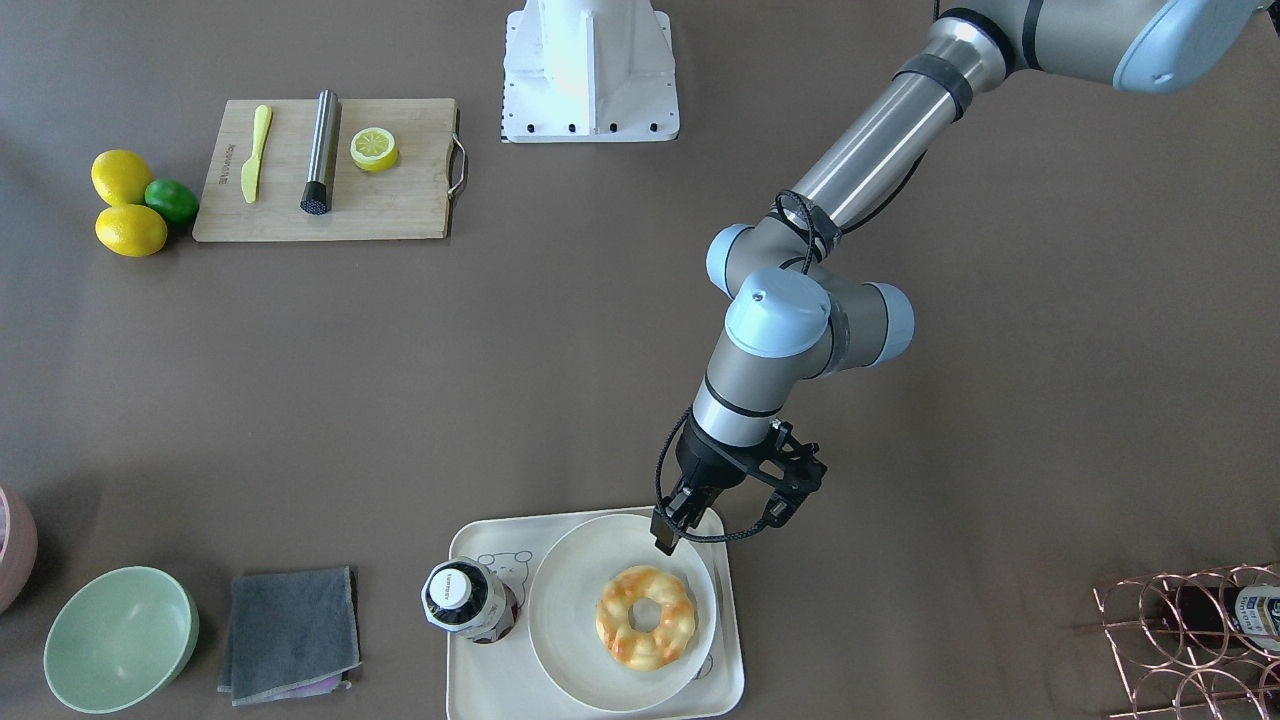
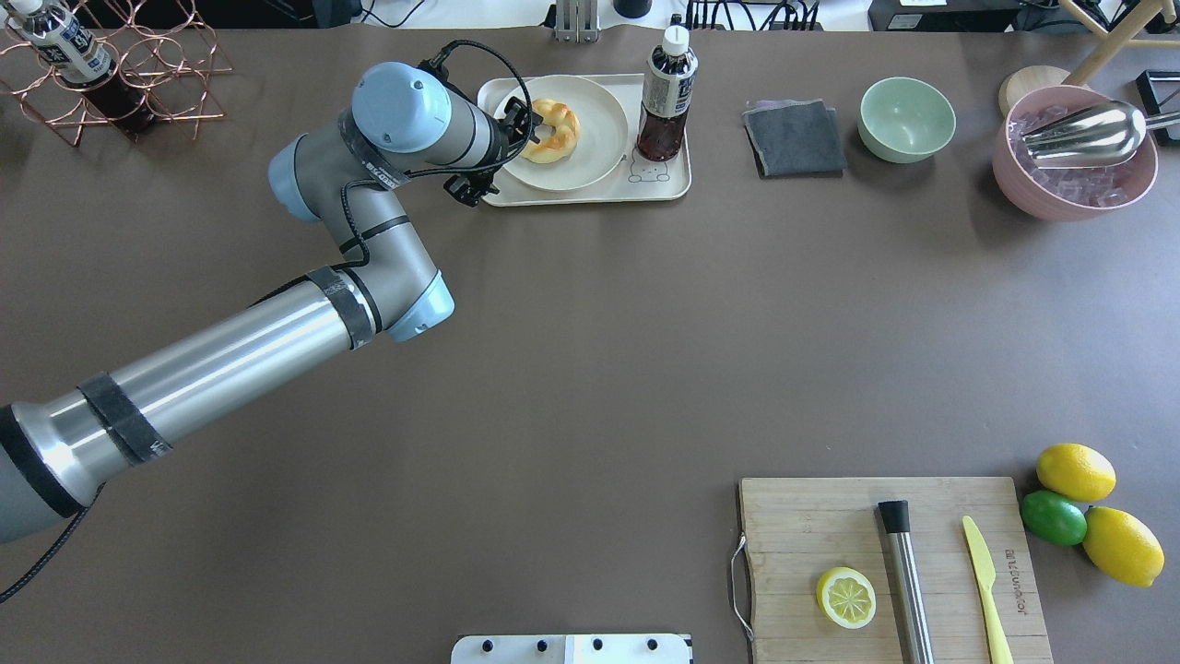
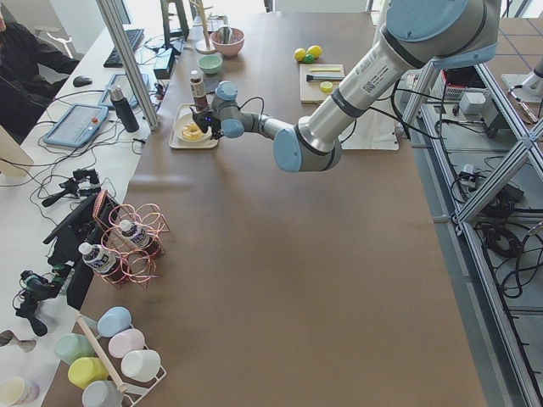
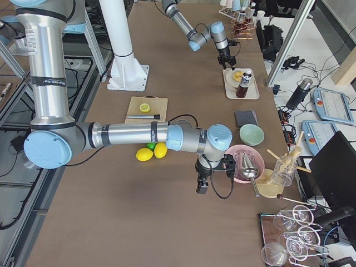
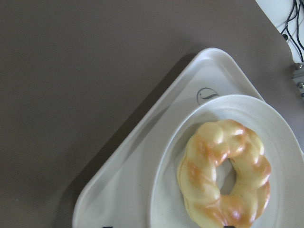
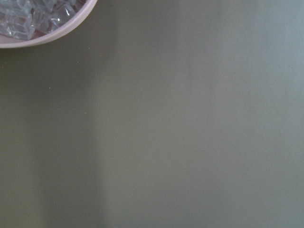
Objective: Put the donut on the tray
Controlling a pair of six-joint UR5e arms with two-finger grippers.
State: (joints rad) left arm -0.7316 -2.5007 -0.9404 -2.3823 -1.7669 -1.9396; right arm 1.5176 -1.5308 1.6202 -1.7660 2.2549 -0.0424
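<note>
On the round plate [image 1: 565, 640] inside the tray [image 1: 478, 680], the donut [image 1: 646, 616] is lying flat, just beyond the left claw [image 1: 668, 532]. That claw is hovering empty over the plate's robot-side rim, jaws parted, wrist pointing down, arm stretching across the desk [image 1: 600, 350]. The right claw [image 4: 201, 187] is hanging well apart; it is fully open.

From across the table [image 1: 600, 350] we look steeply down toward the robot's base [image 1: 590, 70], set at the top edge. Our overhead view looks the opposite way from behind it, and the two share the tray [image 1: 490, 685] and the cutting board [image 1: 400, 200]. Our side views look along the table from either end, far off. Our left wrist view sits close above the donut [image 5: 223, 173]. Our right wrist view faces the tabletop, with the pink bowl [image 6: 47, 38] in its corner.
</note>
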